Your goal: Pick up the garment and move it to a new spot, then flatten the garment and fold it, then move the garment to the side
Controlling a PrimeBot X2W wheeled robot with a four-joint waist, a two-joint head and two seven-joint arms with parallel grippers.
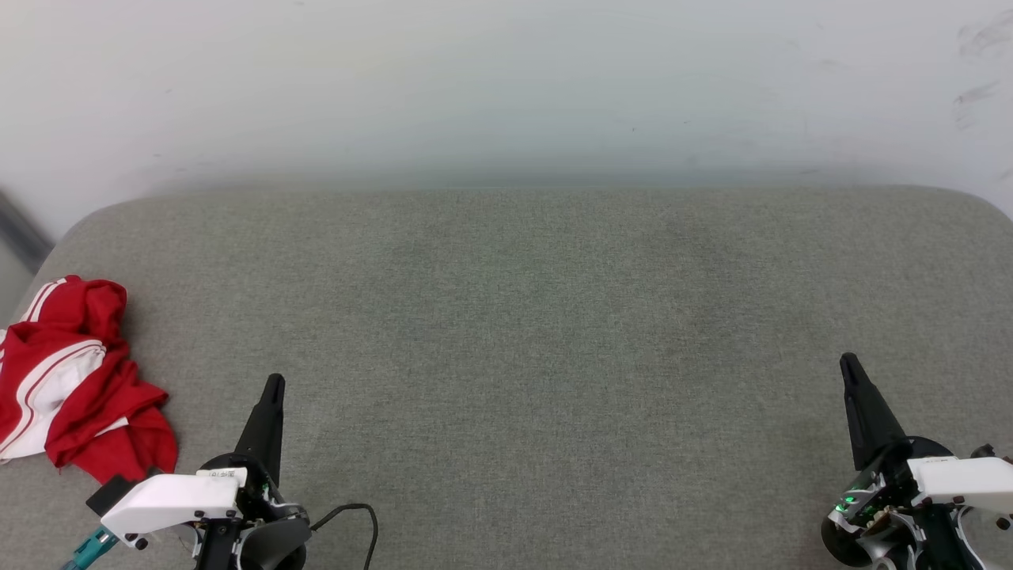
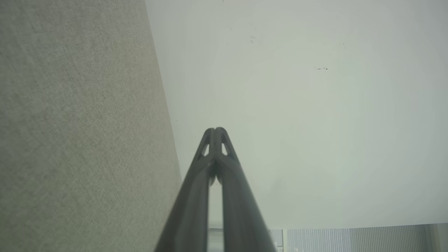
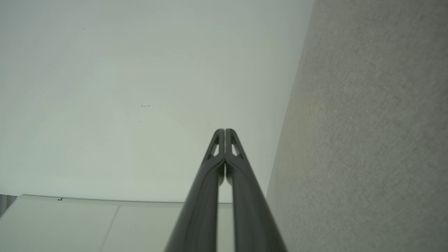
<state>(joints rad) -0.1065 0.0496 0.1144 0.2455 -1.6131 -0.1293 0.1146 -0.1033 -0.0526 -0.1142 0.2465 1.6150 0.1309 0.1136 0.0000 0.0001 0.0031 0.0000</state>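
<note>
At the nine-o'clock edge of the grey fabric-covered tabletop, a crumpled red sports jersey with white sleeve ends lies heaped right at the rim. The left gripper, jaws pressed together and empty, sits just beside it. The right gripper, likewise closed on nothing, rests at four o'clock. A clean pick likely means opening the left jaws, pinching a raised fold and carrying it toward the bare centre, short of the white wall at twelve o'clock.

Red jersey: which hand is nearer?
Left. The left hand is close beside the crumpled jersey, on its right; the right hand is far off across the grey cushion.
</note>
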